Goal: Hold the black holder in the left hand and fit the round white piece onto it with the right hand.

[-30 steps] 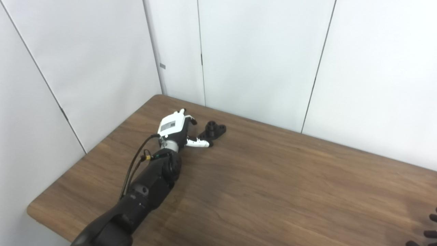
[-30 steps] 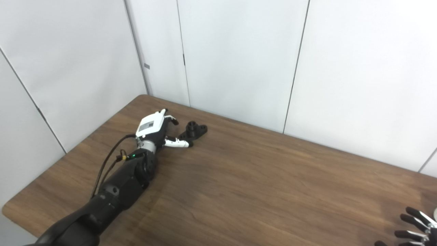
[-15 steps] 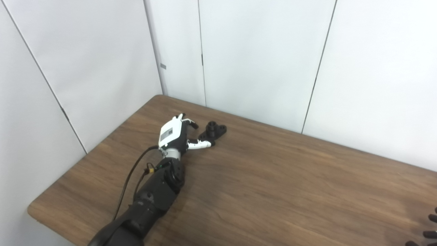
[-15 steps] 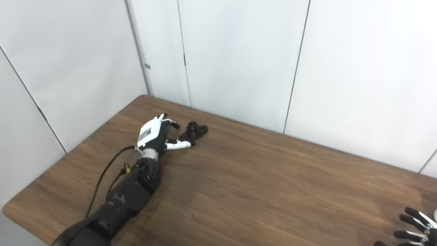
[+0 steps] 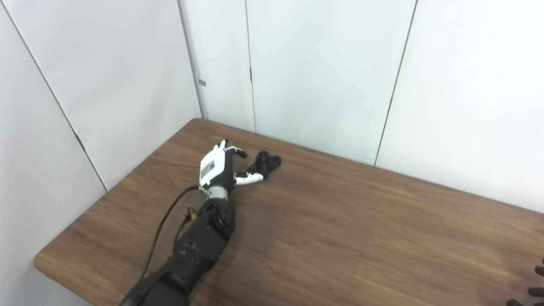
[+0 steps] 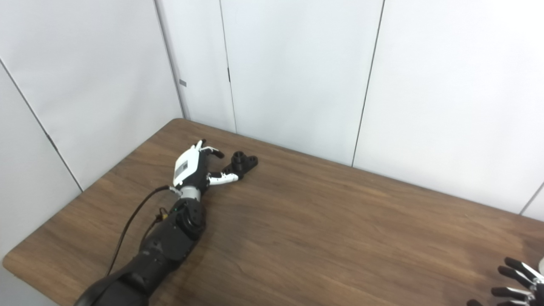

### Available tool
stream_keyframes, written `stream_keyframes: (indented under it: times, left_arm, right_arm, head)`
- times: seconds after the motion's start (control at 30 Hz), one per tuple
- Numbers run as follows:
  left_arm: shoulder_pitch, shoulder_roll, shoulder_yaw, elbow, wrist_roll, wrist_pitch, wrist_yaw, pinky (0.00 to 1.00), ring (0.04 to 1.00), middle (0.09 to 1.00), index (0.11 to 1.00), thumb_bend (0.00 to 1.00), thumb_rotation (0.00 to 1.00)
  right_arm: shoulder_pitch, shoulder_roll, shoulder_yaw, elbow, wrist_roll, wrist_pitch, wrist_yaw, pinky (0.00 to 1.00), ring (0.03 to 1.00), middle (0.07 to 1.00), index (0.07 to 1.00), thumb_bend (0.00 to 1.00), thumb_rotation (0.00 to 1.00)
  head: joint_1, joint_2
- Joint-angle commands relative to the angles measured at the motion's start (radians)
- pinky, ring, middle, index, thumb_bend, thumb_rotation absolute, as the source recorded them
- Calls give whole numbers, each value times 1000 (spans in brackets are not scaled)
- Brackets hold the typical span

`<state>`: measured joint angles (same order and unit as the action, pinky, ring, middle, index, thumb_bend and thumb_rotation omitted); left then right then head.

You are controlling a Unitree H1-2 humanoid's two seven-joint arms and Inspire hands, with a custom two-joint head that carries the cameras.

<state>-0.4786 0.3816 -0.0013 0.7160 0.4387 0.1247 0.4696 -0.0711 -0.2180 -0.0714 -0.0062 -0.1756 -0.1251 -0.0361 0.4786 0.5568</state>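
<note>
Reading the grey label on my left robot hand [image 5: 217, 166] fails; too small. It has rolled upright beside the black holder [image 5: 265, 163] on the desk [image 5: 340, 238], fingers spread. Right robot hand [image 6: 516, 282] splayed, empty.

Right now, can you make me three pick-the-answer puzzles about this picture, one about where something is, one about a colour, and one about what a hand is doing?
1. Where is the black holder?
A. on the table's far left part, by the left hand
B. at the table's near right corner
C. up in the air

2. What colour is the table?
A. blue
B. brown wood
C. white

3. What is the left hand doing?
A. gripping the holder off the table
B. lying flat, far from the holder
C. open beside the holder, fingers apart

Answers: 1 A, it lies on the wood next to that hand. 2 B, wood grain shows. 3 C, the holder sits on the table by the spread fingers.
</note>
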Motion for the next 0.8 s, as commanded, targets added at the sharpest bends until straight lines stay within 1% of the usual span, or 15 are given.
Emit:
stream_keyframes:
  times: [0.0, 0.07, 0.13, 0.27, 0.33, 0.43, 0.57, 0.63, 0.77]
  left_arm:
    - [8, -27, -7, 30, -36, 5, -48, 934, 1000, 983, 652, 891, 127]
    - [10, -29, -9, 30, -39, 4, -52, 953, 1000, 988, 654, 893, 131]
    - [12, -26, -27, 32, -27, 14, -66, 970, 1000, 990, 662, 896, 137]
    - [18, -28, -47, 44, -22, 5, -63, 952, 1000, 987, 657, 899, 136]
    - [19, -32, -51, 50, -24, 4, -63, 949, 1000, 985, 654, 906, 137]
    - [18, -34, -57, 58, -24, 1, -66, 950, 1000, 991, 654, 910, 144]
    - [13, -34, -60, 76, -33, -13, -74, 977, 1000, 995, 659, 917, 157]
    - [10, -36, -61, 85, -37, -17, -75, 991, 1000, 997, 659, 920, 166]
    - [6, -37, -68, 99, -33, 4, -81, 998, 1000, 999, 660, 902, 194]
  right_arm:
    - [-13, -9, -6, -47, -1, -16, -3, 445, 582, 736, 767, 498, 0]
    - [-12, -8, -6, -51, -4, -10, -4, 445, 574, 736, 766, 501, 0]
    - [-10, -8, -7, -54, 2, -12, -2, 438, 569, 735, 767, 500, 0]
    - [-8, -8, -7, -58, 5, -6, 2, 433, 563, 731, 767, 501, 0]
    - [-6, -7, -7, -64, 1, 1, 1, 468, 571, 731, 765, 500, 0]
    - [-4, -7, -8, -69, -4, 5, -1, 496, 575, 734, 766, 496, 0]
    - [-4, -8, -9, -73, -12, 10, -5, 455, 573, 737, 770, 498, 0]
    - [-6, -8, -8, -69, -19, -3, -10, 436, 570, 737, 771, 502, 0]
    - [-5, -7, -8, -70, -19, -11, -12, 427, 567, 736, 769, 509, 0]
  head:
    - [-2, 2]
    - [-4, 4]
    - [-6, 5]
    - [-6, 9]
    - [-6, 9]
    - [-6, 13]
    - [-8, 14]
    - [-9, 17]
    - [-12, 21]
